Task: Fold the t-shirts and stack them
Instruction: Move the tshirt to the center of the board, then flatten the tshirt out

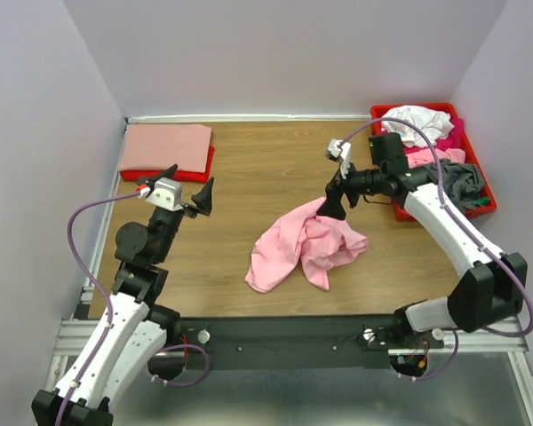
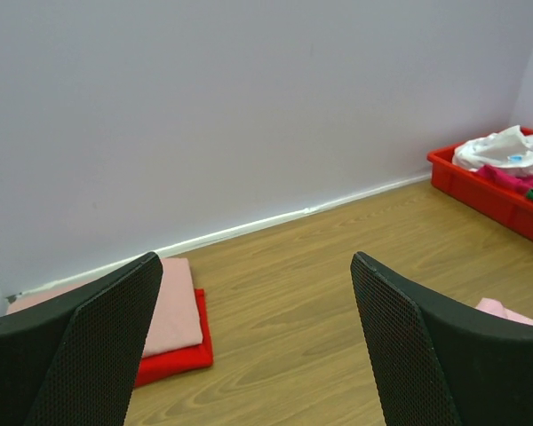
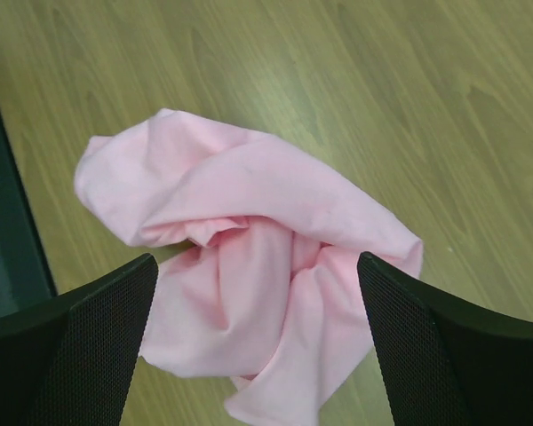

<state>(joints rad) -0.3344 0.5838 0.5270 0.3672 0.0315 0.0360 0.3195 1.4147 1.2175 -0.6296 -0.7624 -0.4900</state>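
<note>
Top external view shows a light pink, crumpled cloth t-shirt [image 1: 304, 247] lying in a loose heap on the brown wooden table [image 1: 249, 177], near the middle and a bit toward the front. The right hand [image 1: 330, 206] hangs well above the far edge of this shirt. Its two black fingers [image 3: 89, 346] are spread wide and hold nothing, and the right wrist view shows the pink shirt lying on the table below them. The left hand [image 1: 186, 184] is up in the air over the left side of the table, well apart from the pink shirt. Its fingers are spread wide too, and nothing is between them. In the far left corner a folded salmon t-shirt [image 1: 164, 146] sits on top of a folded red t-shirt [image 1: 209, 167]. At the far right stands a red plastic tray [image 1: 409, 108]. It holds a messy pile with a white t-shirt [image 1: 419, 120], a magenta t-shirt [image 1: 450, 133] and a grey t-shirt [image 1: 462, 182].
</note>
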